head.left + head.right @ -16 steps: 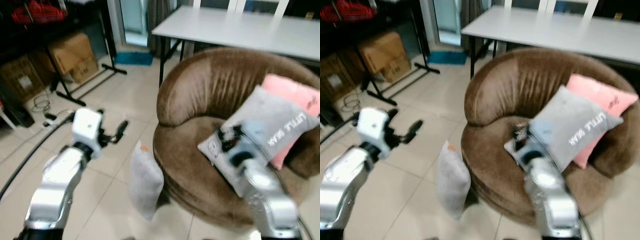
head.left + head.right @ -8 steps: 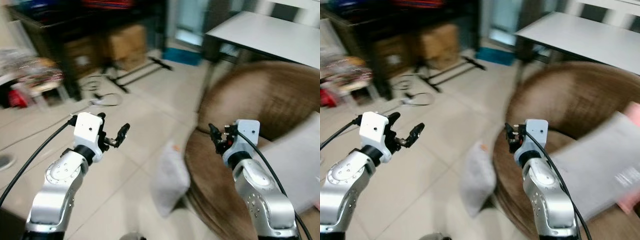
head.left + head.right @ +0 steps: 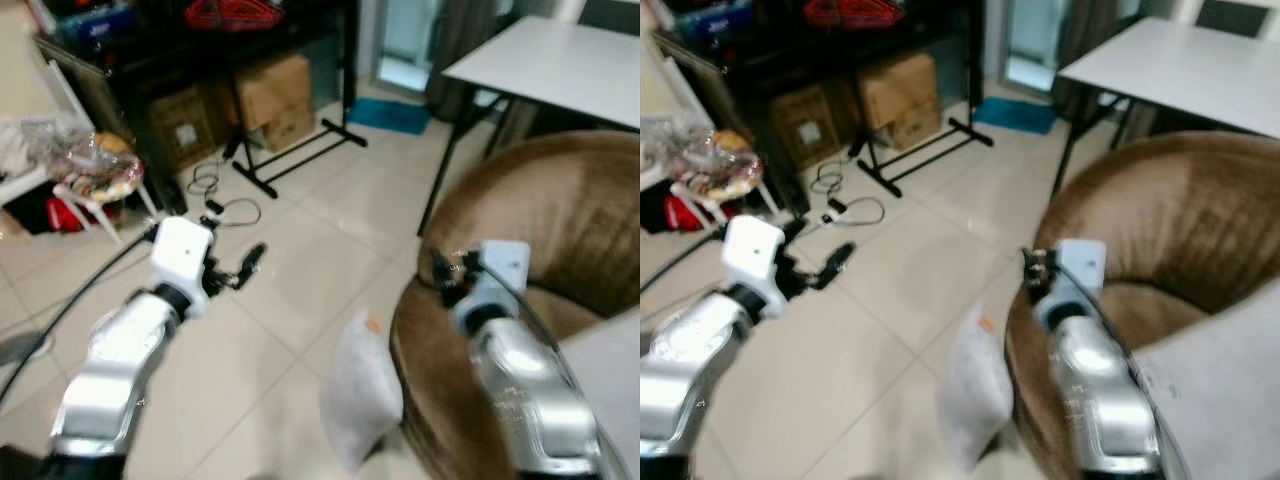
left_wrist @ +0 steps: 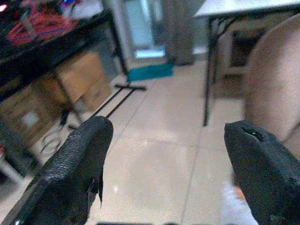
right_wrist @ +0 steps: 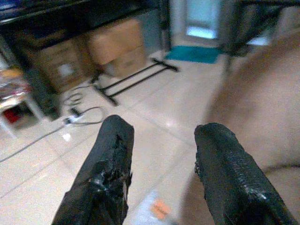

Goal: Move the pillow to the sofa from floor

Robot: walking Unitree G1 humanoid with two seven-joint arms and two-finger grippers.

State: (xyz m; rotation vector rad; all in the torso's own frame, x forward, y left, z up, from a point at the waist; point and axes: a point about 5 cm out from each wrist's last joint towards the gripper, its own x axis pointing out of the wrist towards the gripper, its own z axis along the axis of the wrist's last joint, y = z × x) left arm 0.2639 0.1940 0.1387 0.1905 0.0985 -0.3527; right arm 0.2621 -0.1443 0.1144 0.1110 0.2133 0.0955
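A pale grey pillow (image 3: 360,395) with a small orange tag stands on the tiled floor, leaning against the base of the brown round sofa (image 3: 545,215). My left gripper (image 3: 247,265) hangs open over bare tiles, up and to the left of the pillow. In the left wrist view its fingers (image 4: 77,161) stand wide apart, with a pillow corner (image 4: 236,211) low between them. My right gripper (image 3: 440,275) is open above the sofa's near rim, up and to the right of the pillow. In the right wrist view the pillow top (image 5: 152,211) lies below the gap.
A light grey cushion (image 3: 1230,370) lies on the sofa seat. A white table (image 3: 560,60) stands behind the sofa. Cardboard boxes (image 3: 275,95), a black rack's foot (image 3: 300,140) and floor cables (image 3: 225,210) are at the back left, with a cluttered stool (image 3: 95,170) at the left.
The whole picture has swung left, so the camera turned; the sofa now sits at the right edge. Both arms stay raised with fingers open. The pillow has not moved.
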